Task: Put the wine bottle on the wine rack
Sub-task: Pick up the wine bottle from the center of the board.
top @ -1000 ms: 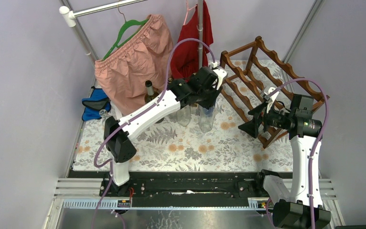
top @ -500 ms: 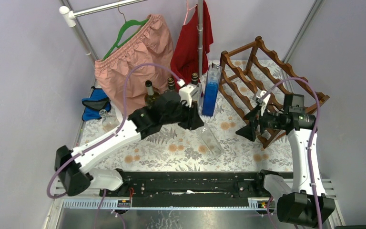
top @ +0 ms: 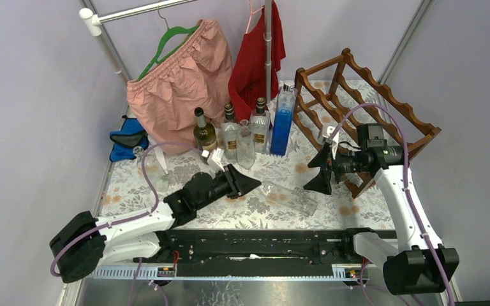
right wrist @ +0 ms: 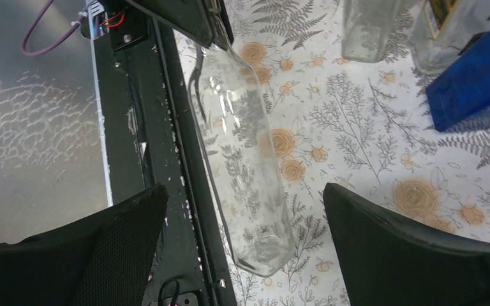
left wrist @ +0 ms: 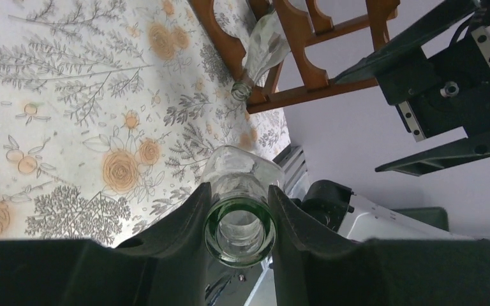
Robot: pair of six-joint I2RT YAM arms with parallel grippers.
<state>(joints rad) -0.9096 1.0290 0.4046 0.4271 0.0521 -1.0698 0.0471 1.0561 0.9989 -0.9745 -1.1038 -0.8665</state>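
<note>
Clear, empty glass wine bottle (top: 290,196): lies nearly level near the front of the table, mouth toward my left arm, base toward the right. It is well apart from the reddish-brown wooden wine rack with scalloped rails (top: 383,105) at the right rear. I cannot tell whether its base rests on the floral tablecloth (top: 185,175) or hangs just above it.

Left gripper (top: 249,183): pinching the bottle's neck just behind the green-tinted lip, one finger on each side (left wrist view).

Right gripper (top: 318,171): spread wide, holding nothing, near the bottle's body and facing it. In the right wrist view the body lies between its fingers (right wrist: 370,223) without touching them.

Step, as I judge it: a handover. The bottle is lifted and laid over, not yet racked, and my right arm is nearer the rack.

Next move calls for:
- closing the right fingers across the round body. The glass is smooth and slick, so the squeeze must be centred or it will roll out.
- keeping the left pinch on until the right one is firm.

One cradle already holds another clear bottle (left wrist: 261,44), so I must pick a free scallop.
</note>
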